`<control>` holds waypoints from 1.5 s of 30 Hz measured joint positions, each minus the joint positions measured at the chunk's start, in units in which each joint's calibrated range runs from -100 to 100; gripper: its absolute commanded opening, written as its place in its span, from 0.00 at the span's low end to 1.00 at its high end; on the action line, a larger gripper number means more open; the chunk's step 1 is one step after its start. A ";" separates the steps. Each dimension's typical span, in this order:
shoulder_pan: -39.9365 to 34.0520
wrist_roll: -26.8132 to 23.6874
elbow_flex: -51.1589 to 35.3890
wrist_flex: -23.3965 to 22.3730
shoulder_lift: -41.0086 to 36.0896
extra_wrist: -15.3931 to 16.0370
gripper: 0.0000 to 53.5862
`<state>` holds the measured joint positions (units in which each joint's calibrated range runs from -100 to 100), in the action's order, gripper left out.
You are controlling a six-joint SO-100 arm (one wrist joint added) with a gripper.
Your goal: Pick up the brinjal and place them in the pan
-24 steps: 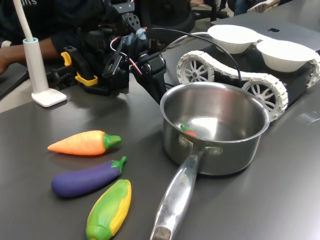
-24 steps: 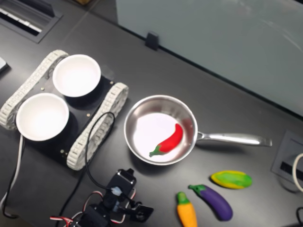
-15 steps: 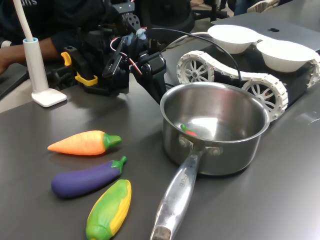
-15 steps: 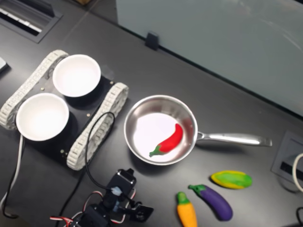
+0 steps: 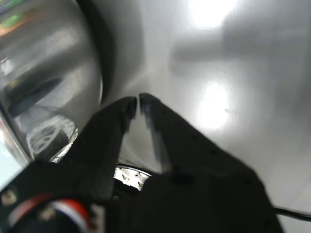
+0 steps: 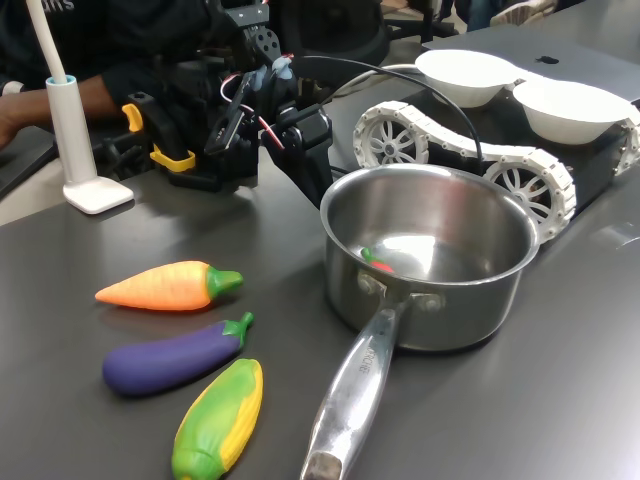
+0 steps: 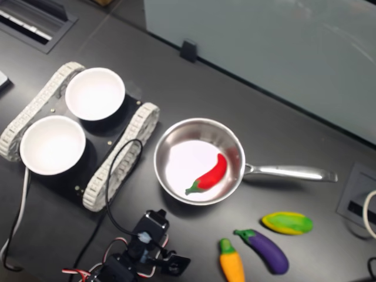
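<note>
Pan [image 5: 43, 73] blurred, cut off, wrist view.

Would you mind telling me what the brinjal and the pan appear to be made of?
The brinjal looks like moulded plastic or rubber, though the exact material is unclear: smooth, uniformly purple skin with a soft sheen and a green cap. The pan appears to be polished stainless steel: its mirror-like wall reflects its surroundings, and its long handle is riveted on.

A dark grey tabletop [image 7: 305, 123] with a dull sheen fills both exterior views. A pale frosted panel [image 7: 264, 47], perhaps glass, rises along its far edge in the second exterior view, where recessed cable hatches [image 7: 32, 20] sit in the tabletop's corners. Overhead light glares off the surface.
</note>
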<state>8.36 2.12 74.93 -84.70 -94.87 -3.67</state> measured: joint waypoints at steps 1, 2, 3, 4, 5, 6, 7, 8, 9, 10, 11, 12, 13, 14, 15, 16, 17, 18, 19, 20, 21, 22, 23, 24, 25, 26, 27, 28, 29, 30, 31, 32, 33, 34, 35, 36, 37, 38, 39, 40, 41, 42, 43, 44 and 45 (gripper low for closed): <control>0.00 0.00 0.00 0.00 0.00 0.00 0.00; 0.00 0.10 0.00 0.00 0.00 0.00 0.00; 0.00 0.10 0.00 0.00 0.00 0.00 0.00; 0.00 0.10 0.00 0.00 0.00 0.00 0.00; 0.00 0.10 0.00 0.00 0.00 0.00 0.00; 0.00 0.10 0.00 0.00 0.00 0.00 0.00; 0.00 0.10 0.00 0.00 0.00 0.00 0.00; 0.00 0.10 0.00 0.00 0.00 0.00 0.00; 0.00 0.10 0.00 0.00 0.00 0.00 0.00; 0.00 0.20 0.00 0.00 0.00 0.00 0.00; 0.00 0.39 0.00 0.00 0.00 0.00 0.00; 0.00 0.54 0.00 0.00 0.00 0.00 0.00; -0.11 0.68 0.00 0.00 0.00 0.00 0.00; -0.33 0.73 0.00 0.00 0.00 0.00 0.00; -0.44 0.83 0.00 0.00 0.00 0.00 0.00; -0.44 0.93 0.00 0.00 0.00 0.00 0.00; -0.55 0.93 0.00 0.00 0.00 0.00 0.00; -0.66 0.98 0.00 0.00 0.00 0.00 0.00; -0.77 0.98 0.00 0.00 0.00 0.00 0.00; -0.77 0.98 0.00 0.00 0.00 0.00 0.00; -0.77 0.98 0.00 0.00 0.00 0.00 0.00; -0.77 0.98 0.00 0.00 0.00 0.00 0.00; -0.77 0.98 0.00 0.00 0.00 0.00 0.00; -0.99 0.98 0.00 0.00 0.00 0.00 0.00; -1.10 0.98 0.00 0.00 0.00 0.00 0.00; -1.32 1.07 0.00 0.00 0.00 0.00 0.00; -1.54 1.22 0.00 0.00 0.00 0.00 0.00; -1.65 1.27 0.00 0.00 0.00 0.00 0.00; -1.65 1.37 0.00 0.00 0.00 0.00 0.00; -1.65 1.47 0.00 0.00 0.00 0.00 0.00; -1.65 1.51 0.00 0.00 0.00 0.00 0.00; -1.65 1.51 0.00 0.00 0.00 0.00 0.00; -1.65 1.51 0.00 0.00 0.00 0.00 0.00; -1.65 1.51 0.00 0.00 0.00 0.00 0.00; -1.65 1.51 0.00 0.00 0.00 0.00 0.01; -1.65 1.51 0.00 0.00 0.00 0.00 0.00; -1.65 1.56 0.00 0.00 0.00 0.00 0.00; -1.65 1.61 -0.09 -0.17 0.00 0.00 0.00; -1.54 1.76 -0.54 -0.85 0.08 0.00 0.00; -1.54 1.90 -0.81 -1.36 0.00 0.00 0.00; -1.54 2.00 -0.81 -1.61 0.00 0.00 0.00; -1.54 2.10 -0.81 -1.95 0.00 0.00 0.00; -1.54 2.10 -0.90 -2.21 0.00 0.00 0.00; -1.54 2.10 -1.18 -2.38 0.00 0.00 0.00; -1.54 2.10 -1.63 -2.46 0.08 0.00 0.00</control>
<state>6.82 4.22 73.30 -87.17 -94.78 -3.67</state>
